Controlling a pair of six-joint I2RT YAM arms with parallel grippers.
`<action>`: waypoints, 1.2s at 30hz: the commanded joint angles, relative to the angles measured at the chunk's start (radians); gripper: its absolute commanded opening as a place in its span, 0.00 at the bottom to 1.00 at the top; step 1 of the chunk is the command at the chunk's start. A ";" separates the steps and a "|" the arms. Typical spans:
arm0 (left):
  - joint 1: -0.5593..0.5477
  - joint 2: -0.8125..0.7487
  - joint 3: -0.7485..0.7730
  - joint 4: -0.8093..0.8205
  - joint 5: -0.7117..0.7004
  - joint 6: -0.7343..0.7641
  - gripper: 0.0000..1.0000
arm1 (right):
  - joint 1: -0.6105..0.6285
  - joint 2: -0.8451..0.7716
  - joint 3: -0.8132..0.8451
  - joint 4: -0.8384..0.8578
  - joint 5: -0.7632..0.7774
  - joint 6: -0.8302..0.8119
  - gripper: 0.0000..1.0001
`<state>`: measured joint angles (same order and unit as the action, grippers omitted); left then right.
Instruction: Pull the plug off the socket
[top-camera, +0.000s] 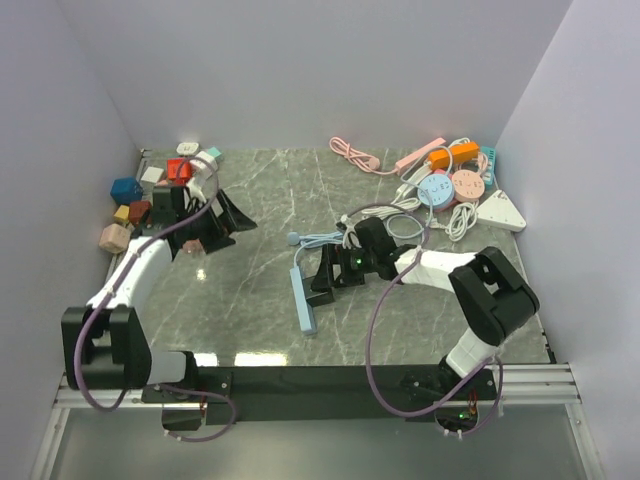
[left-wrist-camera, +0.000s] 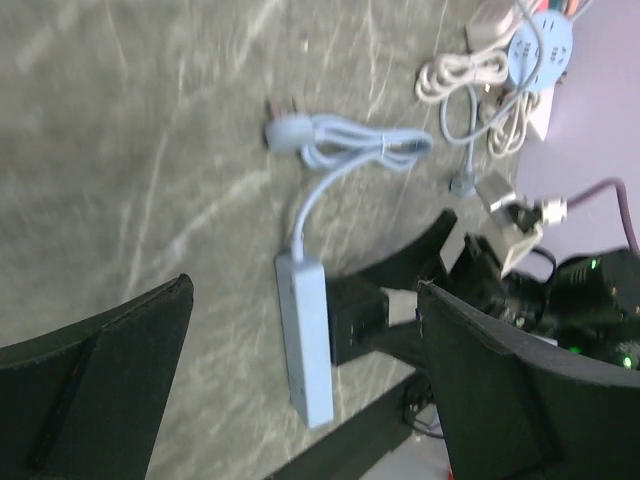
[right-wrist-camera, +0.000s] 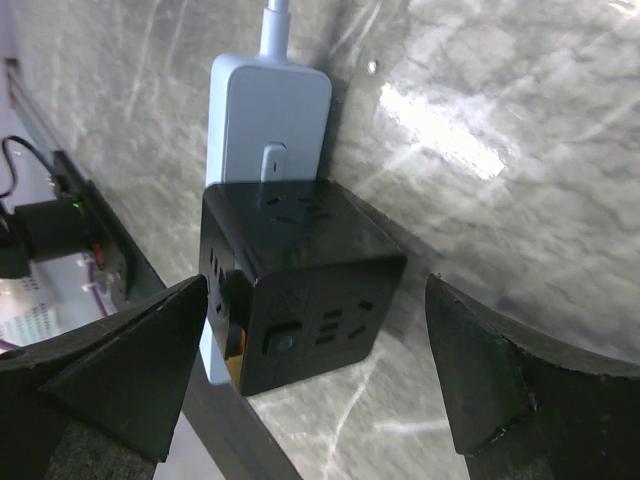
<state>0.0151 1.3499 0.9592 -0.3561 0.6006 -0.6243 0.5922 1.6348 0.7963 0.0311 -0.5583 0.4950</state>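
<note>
The grey marbled tabletop (top-camera: 260, 200) fills the scene between pale walls. The left arm (top-camera: 140, 270) reaches toward the far left, and the right arm (top-camera: 470, 275) bends in from the right toward the middle.

At the far right lies a heap of power strips and round sockets (top-camera: 450, 180) with tangled white and pink cords. At the far left sits a cluster of coloured cube adapters (top-camera: 140, 200).

The light-blue power strip (top-camera: 303, 298) lies near the middle of the tabletop, running near to far. A black cube socket (right-wrist-camera: 300, 280) sits hard against its right side, about midway along. Whether the two are plugged together cannot be told.

The right gripper (top-camera: 325, 270) is spread wide, one finger on each side of the cube and neither touching it. The left gripper (top-camera: 228, 215) is also spread wide and holds nothing, well apart from the strip at the far left.

The strip's cord runs to a loose blue coil (left-wrist-camera: 360, 145). It ends in a small plug (left-wrist-camera: 285, 130) lying free on the tabletop, far of the strip.
</note>
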 joint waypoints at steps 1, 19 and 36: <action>-0.009 -0.107 -0.080 0.075 0.001 -0.060 0.99 | 0.009 0.042 -0.032 0.168 -0.058 0.063 0.96; -0.135 -0.120 -0.264 0.121 -0.042 -0.187 0.99 | 0.038 0.077 -0.060 0.376 -0.227 0.295 0.03; -0.380 -0.110 -0.186 0.108 -0.058 -0.051 0.99 | -0.012 0.039 0.366 -0.154 -0.025 0.448 0.00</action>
<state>-0.3157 1.2663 0.7403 -0.2672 0.5152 -0.7422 0.5838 1.6825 1.0588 -0.0406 -0.5907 0.9024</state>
